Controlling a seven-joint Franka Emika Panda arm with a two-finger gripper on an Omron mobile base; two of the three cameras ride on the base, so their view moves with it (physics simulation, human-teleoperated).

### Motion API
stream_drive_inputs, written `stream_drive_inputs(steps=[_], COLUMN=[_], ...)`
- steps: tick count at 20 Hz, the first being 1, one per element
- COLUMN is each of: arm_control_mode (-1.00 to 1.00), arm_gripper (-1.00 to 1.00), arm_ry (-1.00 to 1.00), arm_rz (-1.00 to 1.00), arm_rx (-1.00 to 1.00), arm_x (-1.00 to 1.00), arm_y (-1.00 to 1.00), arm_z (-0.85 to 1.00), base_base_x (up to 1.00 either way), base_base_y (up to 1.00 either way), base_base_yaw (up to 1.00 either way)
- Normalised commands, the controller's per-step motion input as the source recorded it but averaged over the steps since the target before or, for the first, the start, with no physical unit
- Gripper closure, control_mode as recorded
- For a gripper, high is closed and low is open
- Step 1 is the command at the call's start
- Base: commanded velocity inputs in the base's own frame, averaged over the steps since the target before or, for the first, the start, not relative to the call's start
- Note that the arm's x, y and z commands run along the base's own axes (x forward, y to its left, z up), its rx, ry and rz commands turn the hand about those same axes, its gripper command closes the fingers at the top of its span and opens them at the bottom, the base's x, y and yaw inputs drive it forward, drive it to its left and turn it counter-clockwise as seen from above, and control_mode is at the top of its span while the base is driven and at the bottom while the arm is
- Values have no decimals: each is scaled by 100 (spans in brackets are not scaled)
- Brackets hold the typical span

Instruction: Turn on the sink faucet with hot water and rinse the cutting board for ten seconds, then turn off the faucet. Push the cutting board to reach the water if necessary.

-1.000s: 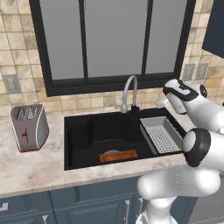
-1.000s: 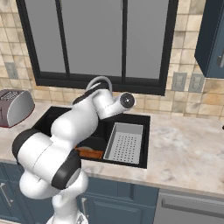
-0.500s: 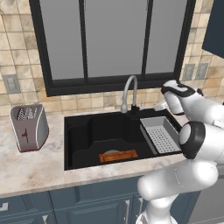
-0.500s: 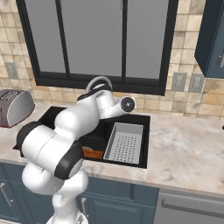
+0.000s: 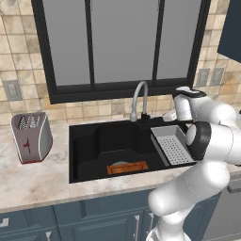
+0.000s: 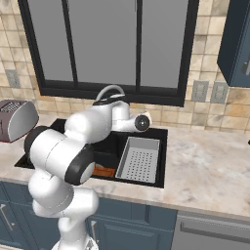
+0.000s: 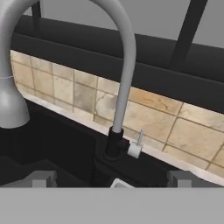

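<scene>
The grey gooseneck sink faucet rises from its black base at the back rim of the black sink. Its small lever stands just right of the base. My gripper is open, both tips level and pointing at the base and lever from a short way off, with nothing between them. In the left base view my white hand hangs right of the faucet. The orange-brown cutting board lies flat on the basin floor, its end showing past my arm. No water shows at the spout.
A grey perforated rack fills the sink's right side, under my hand. A toaster stands on the counter to the left. The tiled wall and dark window frame run close behind the faucet.
My hand has drifted slightly left and down toward the faucet's base. The jaws stay just as wide. The cutting board has not moved.
</scene>
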Motion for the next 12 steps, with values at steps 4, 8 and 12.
stream_drive_inputs(steps=[4, 8, 12], arm_control_mode=[-100, -100, -100], arm_gripper=[-100, -100, -100], arm_ry=[-5, -1, 0], arm_rz=[-6, -5, -5], arm_rx=[3, 2, 4], arm_x=[16, 19, 21], arm_y=[0, 0, 0], arm_z=[0, 0, 0], base_base_x=[0, 0, 0], base_base_y=[0, 0, 0], base_base_yaw=[0, 0, 0])
